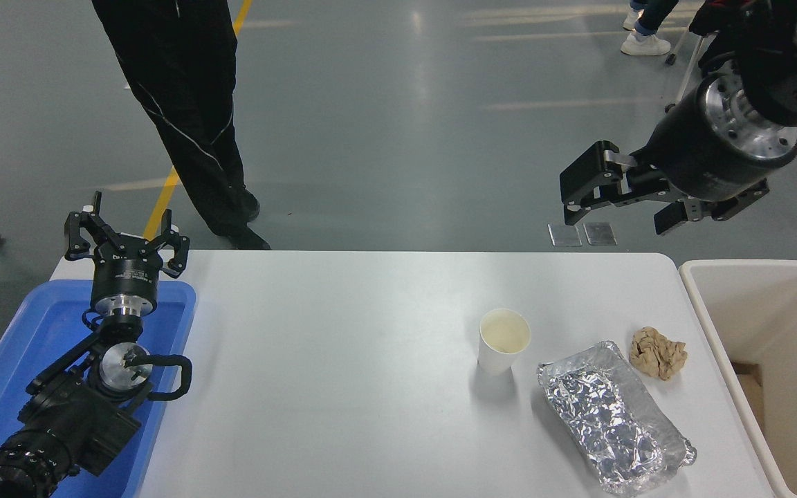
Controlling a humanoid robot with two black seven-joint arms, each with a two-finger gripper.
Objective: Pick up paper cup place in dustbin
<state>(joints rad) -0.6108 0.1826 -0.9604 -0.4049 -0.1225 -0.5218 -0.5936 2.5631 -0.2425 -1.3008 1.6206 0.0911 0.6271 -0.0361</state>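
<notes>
Spread fingers (582, 181) on the right gripper (609, 207) hang empty above the upright paper cup (504, 341); light, crushable, probably best pinched gently mid-wall

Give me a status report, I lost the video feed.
Right gripper open, raised high above the table; left gripper open, parked over blue tray. Paper cup upright, untouched. Foil tray close beside it.

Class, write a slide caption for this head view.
Right gripper open above table, paper cup upright, dustbin at right.
</notes>
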